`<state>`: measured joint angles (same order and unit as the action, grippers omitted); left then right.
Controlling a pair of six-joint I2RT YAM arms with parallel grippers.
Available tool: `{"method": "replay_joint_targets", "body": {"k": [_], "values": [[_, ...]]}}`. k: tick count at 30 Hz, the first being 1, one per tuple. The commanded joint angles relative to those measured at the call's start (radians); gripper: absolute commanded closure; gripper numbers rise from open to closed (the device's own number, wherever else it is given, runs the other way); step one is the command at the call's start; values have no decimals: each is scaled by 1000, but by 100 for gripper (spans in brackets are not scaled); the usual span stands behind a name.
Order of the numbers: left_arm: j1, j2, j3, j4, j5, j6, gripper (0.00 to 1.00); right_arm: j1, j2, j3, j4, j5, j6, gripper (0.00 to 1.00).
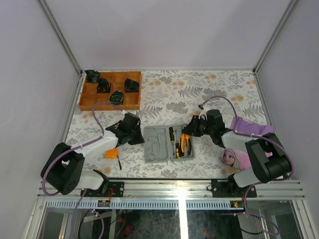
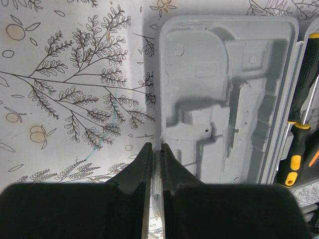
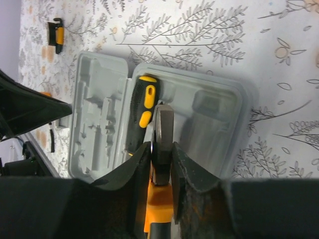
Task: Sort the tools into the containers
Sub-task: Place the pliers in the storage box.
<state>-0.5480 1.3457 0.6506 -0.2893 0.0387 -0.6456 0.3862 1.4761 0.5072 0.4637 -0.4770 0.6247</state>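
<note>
The grey case [image 1: 155, 144] lies open in the middle of the table, its empty moulded half on the left [image 2: 224, 89]. A black-and-yellow screwdriver [image 1: 176, 144] lies in the right half and also shows in both wrist views [image 2: 294, 154] [image 3: 142, 107]. My right gripper [image 1: 190, 130] [image 3: 162, 144] is shut on the metal head of the orange-handled pliers [image 3: 163, 119], over the case's right half [image 3: 214, 119]. My left gripper [image 1: 140, 135] [image 2: 155, 147] is shut on the thin left rim of the case. The orange tape measure [image 1: 111, 154] and the thin black key [image 1: 119, 163] lie on the table to the left.
An orange compartment tray [image 1: 84, 102] with black items stands at the back left. A purple pouch [image 1: 249, 125] and a picture of a cartoon character [image 1: 234, 157] lie at the right. A small black-and-orange thing [image 3: 57, 34] lies far left in the right wrist view.
</note>
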Motion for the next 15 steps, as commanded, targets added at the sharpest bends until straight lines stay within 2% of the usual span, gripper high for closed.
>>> {"method": "replay_joint_targets", "body": {"k": [1,5,15], "values": [[6,-2,12,-2,19,18,100,-1,-11,20,-8,56,-84,69],[6,-2,12,-2,19,18,100,-2,-30,36,-73,104,-119,62],[6,-4,10,1,23,8,100,-2,-90,75,-192,161,-176,55]]}}
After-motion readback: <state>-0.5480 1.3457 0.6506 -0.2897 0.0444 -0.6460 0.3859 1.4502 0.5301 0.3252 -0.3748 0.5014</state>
